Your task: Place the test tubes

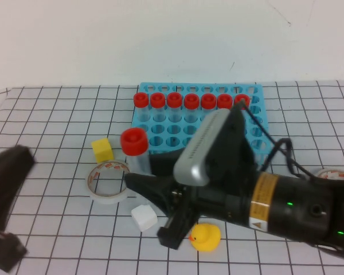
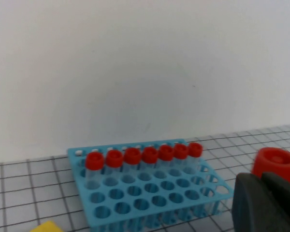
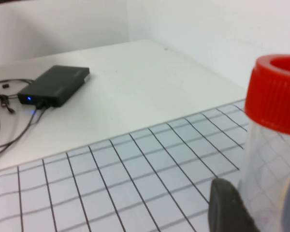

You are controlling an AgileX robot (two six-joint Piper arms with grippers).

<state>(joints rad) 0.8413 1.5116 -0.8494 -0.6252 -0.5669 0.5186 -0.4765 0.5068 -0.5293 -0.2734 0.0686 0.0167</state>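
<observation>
Starting at the far left of the checked bench [image 1: 51,114], the left gripper [image 1: 14,166] sits low at the near edge, its jaws closed together with nothing seen in them, well apart from everything else. To its right lie a yellow cube [image 1: 102,150] and, just nearer, a roll of clear tape [image 1: 107,182]. Next comes the held test tube [image 1: 133,141], upright, its red cap on top and its clear body below, standing just right of the yellow cube and just left of the blue rack [image 1: 258,123]. The right gripper [image 1: 139,175] reaches in from the right and its jaws are partly apart, closed on the tube's clear lower body. The right wrist view shows one dark finger [image 3: 227,208] against one side of the body and the edge of the other on the opposite side, so the tube lies squarely between the jaws, the cap clear above them. Whether the tube's base touches the bench cannot be told. Near the jaws lie a white cube [image 1: 144,217] and, further right, a yellow duck [image 1: 205,236]. The rack holds seven red-capped tubes [image 1: 191,101] side by side in a far row.
</observation>
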